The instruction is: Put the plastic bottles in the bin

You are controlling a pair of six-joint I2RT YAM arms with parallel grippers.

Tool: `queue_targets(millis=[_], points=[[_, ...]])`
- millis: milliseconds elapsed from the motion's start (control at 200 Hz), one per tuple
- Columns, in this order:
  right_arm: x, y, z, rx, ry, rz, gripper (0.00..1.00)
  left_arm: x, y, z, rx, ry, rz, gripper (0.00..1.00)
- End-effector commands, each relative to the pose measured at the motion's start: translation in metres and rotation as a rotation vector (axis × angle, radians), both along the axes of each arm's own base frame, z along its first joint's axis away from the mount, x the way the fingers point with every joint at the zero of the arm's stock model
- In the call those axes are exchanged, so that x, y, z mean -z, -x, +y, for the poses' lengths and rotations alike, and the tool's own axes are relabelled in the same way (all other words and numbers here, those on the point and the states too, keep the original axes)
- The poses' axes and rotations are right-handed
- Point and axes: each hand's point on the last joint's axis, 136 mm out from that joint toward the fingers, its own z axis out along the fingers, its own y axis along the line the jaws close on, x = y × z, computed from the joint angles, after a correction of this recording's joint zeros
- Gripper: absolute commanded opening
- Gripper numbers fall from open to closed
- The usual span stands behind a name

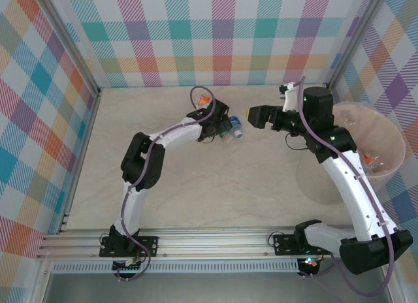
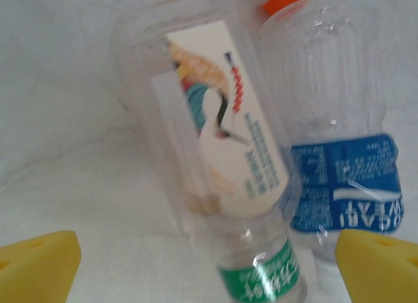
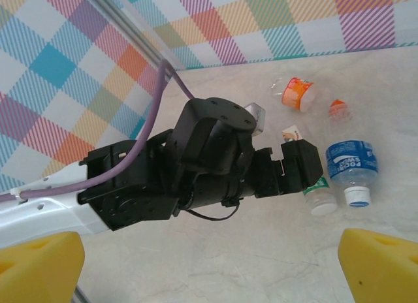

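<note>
Clear plastic white-labelled bottle (image 2: 225, 146) beside blue-labelled bottle (image 2: 346, 185) — left gripper (image 2: 209, 270) spread wide before them; right gripper (image 3: 209, 264) released, empty.

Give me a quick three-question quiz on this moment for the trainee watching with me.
1. True or false: the left gripper has its fingers shut on the white-labelled bottle.
2. Where does the bin stand in the top view? A) far left corner B) right side C) dead centre
3. Fill in: the second bottle, lying beside the white-labelled one, has a ____ label.

Key
1. False: the fingers stand wide apart, one on either side of the bottle, not touching it.
2. B
3. blue
</note>
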Motion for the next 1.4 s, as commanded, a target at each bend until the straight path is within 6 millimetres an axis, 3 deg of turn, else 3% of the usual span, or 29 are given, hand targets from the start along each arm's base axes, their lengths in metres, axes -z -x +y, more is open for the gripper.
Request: queue_targets(millis=[0,205,640,885,1220,1395], points=[[-0.010,-0.003,-0.005,0.033,0.024,-0.072,1.00,0.001,-0.015,0.008,-0.005,-0.084,-0.012,1.00],[-0.007,0.001,-0.013,0.059,0.056,-0.069,1.00,0.023,-0.023,0.020,-0.044,-0.164,0.020,0.98],[-0.003,0.000,-0.012,0.055,0.060,-0.055,1.00,0.030,0.006,0.036,0.052,-0.179,0.011,0.93],[0.000,-0.001,-0.013,0.062,0.062,-0.046,1.00,0.041,0.020,0.037,0.082,-0.157,0.037,0.73],[0.015,-0.002,-0.011,0.071,0.038,-0.002,1.00,0.018,0.040,0.037,0.172,-0.092,-0.018,0.54],[0.033,-0.008,-0.007,0.096,0.020,0.057,1.00,-0.015,0.052,0.028,0.262,-0.007,-0.104,0.50]])
